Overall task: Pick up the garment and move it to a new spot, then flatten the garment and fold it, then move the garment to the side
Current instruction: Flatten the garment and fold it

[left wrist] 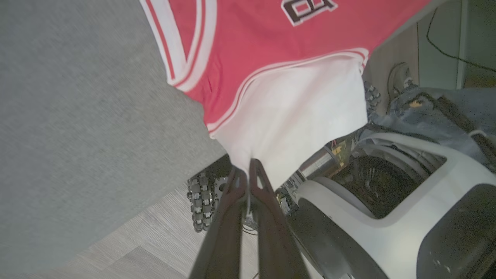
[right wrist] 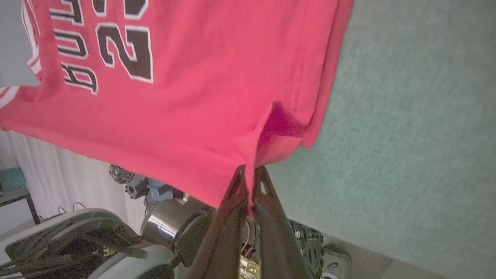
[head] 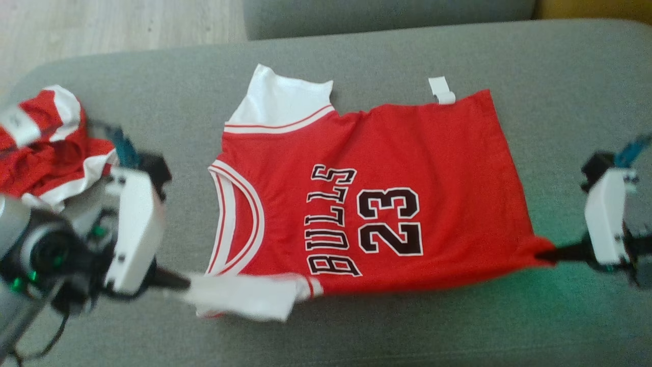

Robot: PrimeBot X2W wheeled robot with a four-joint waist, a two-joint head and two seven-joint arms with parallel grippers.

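Observation:
A red jersey (head: pixel 407 168) with white sleeves and black "BULLS 23" lettering is stretched across the grey sofa seat (head: pixel 356 56), collar toward the left. My left gripper (head: pixel 186 283) is shut on the near white sleeve (left wrist: pixel 294 116), its dark fingers (left wrist: pixel 236 182) pinching the cloth edge. My right gripper (head: pixel 552 253) is shut on the near red hem corner (right wrist: pixel 248 155), which is pulled to a point. The near edge of the jersey hangs lifted between both grippers, while the far edge lies on the cushion.
A second crumpled red and white garment (head: pixel 46 142) lies on the seat at far left, behind my left wrist. A sofa backrest (head: pixel 387 15) runs along the top. My white base (left wrist: pixel 387 201) and wood floor (left wrist: pixel 128 248) show below the seat's front edge.

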